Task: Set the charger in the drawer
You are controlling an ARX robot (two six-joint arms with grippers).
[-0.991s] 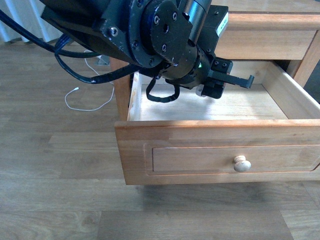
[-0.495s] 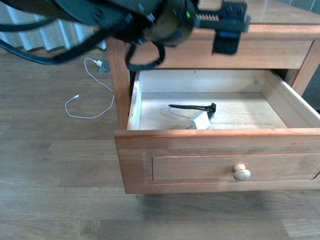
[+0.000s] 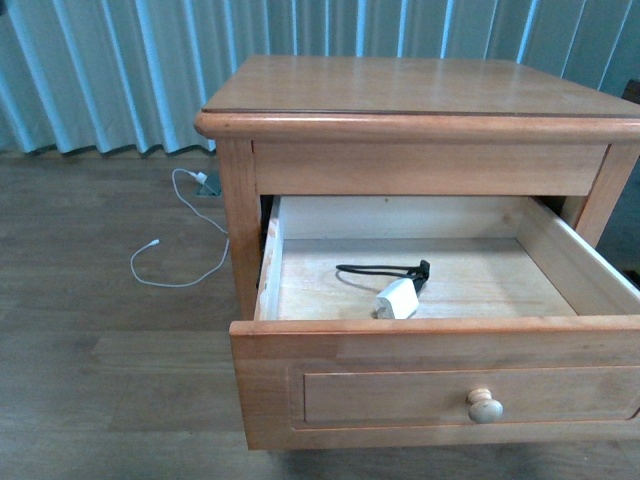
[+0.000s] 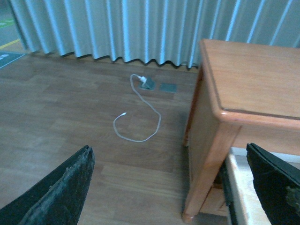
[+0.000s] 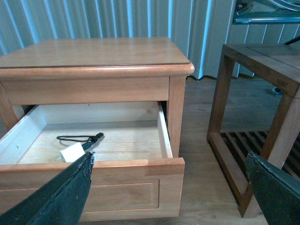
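The charger (image 3: 397,297), a small white plug block with a looped black cable, lies on the pale floor of the open drawer (image 3: 440,385), near its front wall. It also shows in the right wrist view (image 5: 72,151). The drawer (image 5: 117,192) is pulled out of the light-brown nightstand (image 3: 400,90); its round pale knob (image 3: 485,405) faces me. Neither arm shows in the front view. My left gripper (image 4: 173,187) is open and empty, off the nightstand's left side above the floor. My right gripper (image 5: 171,187) is open and empty, off the drawer's right front corner.
A long thin white cable (image 3: 175,255) lies on the wood floor left of the nightstand, also in the left wrist view (image 4: 138,117). Blue curtains (image 3: 120,70) hang behind. A dark wooden side table (image 5: 262,112) stands right of the nightstand.
The arm that hung over the drawer has risen and left the front view. The charger now lies free in the drawer. The view has tilted up, showing the nightstand top.
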